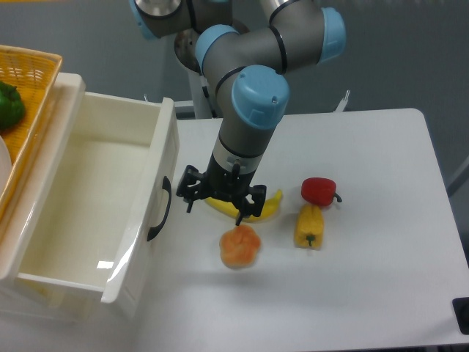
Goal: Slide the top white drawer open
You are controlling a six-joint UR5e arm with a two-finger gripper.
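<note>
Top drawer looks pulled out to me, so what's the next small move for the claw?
Probably lift the claw up and away. The top white drawer stands well open, its black handle is free, and the open claw hangs high above the banana.
</note>
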